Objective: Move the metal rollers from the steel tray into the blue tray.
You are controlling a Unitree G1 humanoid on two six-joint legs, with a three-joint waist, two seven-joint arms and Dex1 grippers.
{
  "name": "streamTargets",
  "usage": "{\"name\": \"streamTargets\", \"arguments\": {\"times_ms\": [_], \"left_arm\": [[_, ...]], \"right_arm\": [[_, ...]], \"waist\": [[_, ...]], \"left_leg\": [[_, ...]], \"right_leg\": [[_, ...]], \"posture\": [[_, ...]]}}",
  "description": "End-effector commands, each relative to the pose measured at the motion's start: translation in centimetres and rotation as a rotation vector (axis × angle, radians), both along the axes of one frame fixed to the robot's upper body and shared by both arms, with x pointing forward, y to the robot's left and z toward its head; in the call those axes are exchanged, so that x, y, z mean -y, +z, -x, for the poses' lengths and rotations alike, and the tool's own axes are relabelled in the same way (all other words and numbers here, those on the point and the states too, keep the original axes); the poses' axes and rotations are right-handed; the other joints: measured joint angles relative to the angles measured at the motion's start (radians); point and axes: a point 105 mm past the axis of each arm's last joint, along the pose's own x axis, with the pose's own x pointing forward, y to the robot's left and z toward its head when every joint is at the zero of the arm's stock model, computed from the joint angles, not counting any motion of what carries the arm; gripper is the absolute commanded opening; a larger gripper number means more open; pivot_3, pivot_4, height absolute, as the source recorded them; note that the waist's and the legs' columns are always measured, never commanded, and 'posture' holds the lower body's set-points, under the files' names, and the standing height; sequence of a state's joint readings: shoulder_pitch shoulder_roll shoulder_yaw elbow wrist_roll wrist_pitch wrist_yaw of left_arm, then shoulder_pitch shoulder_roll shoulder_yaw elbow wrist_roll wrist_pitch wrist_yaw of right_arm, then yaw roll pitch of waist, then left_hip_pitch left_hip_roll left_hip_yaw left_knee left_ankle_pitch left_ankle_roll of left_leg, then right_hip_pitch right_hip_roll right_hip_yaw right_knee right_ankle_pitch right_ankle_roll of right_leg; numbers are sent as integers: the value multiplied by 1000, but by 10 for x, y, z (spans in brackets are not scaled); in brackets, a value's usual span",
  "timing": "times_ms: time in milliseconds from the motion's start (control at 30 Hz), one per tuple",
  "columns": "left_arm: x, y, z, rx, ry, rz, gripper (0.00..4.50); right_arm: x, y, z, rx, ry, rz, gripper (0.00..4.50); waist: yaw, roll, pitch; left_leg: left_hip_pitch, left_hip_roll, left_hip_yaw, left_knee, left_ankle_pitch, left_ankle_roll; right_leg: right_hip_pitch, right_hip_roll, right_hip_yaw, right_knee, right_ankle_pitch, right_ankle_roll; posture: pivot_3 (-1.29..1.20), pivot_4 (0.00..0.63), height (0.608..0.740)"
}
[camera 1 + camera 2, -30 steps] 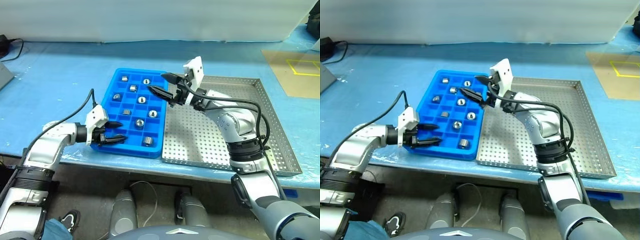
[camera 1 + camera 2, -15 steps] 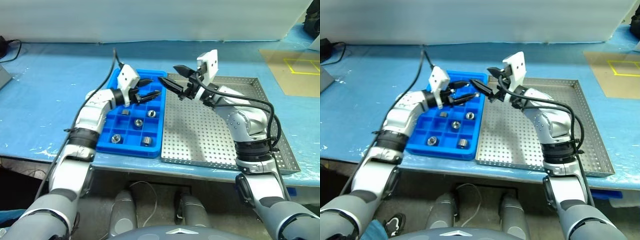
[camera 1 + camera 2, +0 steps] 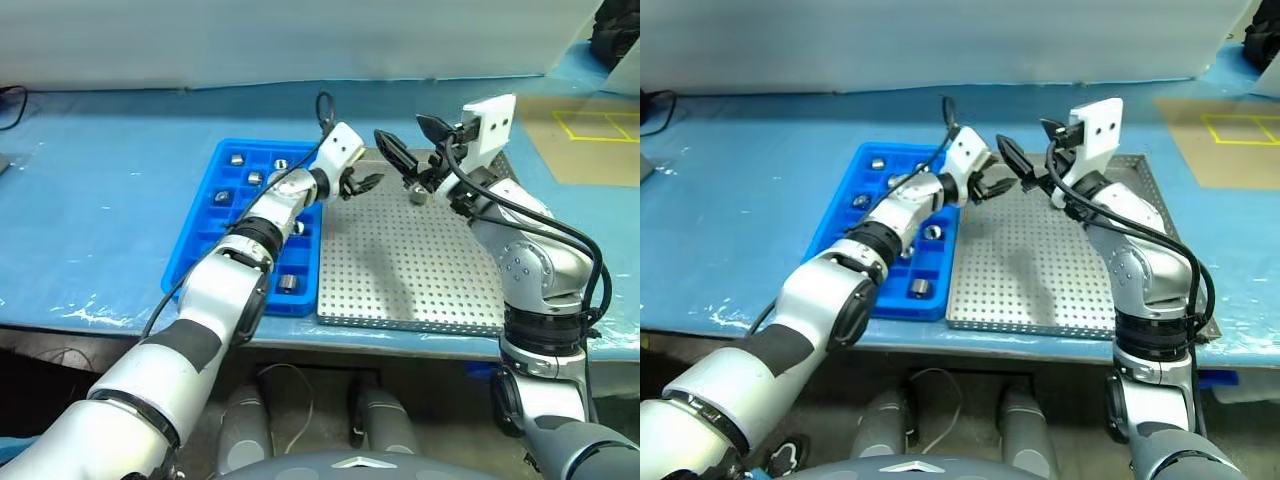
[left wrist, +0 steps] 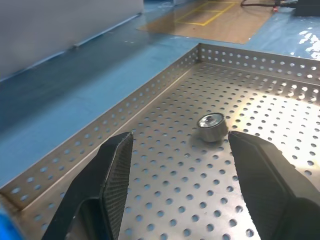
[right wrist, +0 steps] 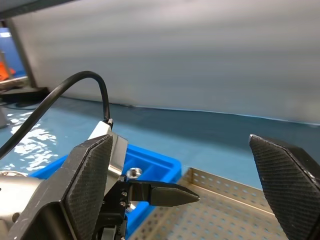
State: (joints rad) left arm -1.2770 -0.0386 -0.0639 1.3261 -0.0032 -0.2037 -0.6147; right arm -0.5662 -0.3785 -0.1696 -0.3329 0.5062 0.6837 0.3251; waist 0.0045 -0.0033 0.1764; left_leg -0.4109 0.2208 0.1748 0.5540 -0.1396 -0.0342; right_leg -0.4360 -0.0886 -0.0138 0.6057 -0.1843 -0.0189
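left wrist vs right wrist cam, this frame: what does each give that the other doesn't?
Left wrist view gives: one metal roller lying on the steel tray floor, ahead of the open left gripper, untouched; a brown mat with yellow lines beyond the tray.
Right wrist view gives: the blue tray with a stored roller, the left gripper from the side, its black cable, between the open right gripper fingers.
Shared: the steel tray's perforated rim, blue table cover.

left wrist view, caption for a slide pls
Open left gripper lined up on the last metal roller in the steel tray.
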Motion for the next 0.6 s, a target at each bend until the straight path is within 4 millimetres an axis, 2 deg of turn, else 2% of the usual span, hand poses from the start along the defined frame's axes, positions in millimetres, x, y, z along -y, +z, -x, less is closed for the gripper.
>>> {"name": "streamTargets", "arguments": {"times_ms": [33, 233, 600], "left_arm": [[13, 16, -2, 35, 35, -3, 3205], [26, 12, -5, -1, 153, -10, 3205], [18, 7, -10, -67, 214, 31, 3205]], "right_arm": [[11, 18, 15, 76, -58, -9, 4500], [22, 17, 26, 76, -133, -11, 4500], [27, 11, 38, 57, -187, -22, 4500]], "waist": [[-15, 0, 0], [-50, 0, 0], [-131, 0, 0]], "left_leg": [[0, 0, 0, 1, -1, 1], [-3, -1, 1, 9, -7, 11], [-10, -6, 2, 15, -12, 20]], "right_leg": [[0, 0, 0, 0, 0, 0], [0, 0, 2, -1, -3, 9], [-1, -1, 3, -9, -1, 14]], "posture": [[-597, 150, 740], [-675, 150, 740], [-724, 150, 740]]}}
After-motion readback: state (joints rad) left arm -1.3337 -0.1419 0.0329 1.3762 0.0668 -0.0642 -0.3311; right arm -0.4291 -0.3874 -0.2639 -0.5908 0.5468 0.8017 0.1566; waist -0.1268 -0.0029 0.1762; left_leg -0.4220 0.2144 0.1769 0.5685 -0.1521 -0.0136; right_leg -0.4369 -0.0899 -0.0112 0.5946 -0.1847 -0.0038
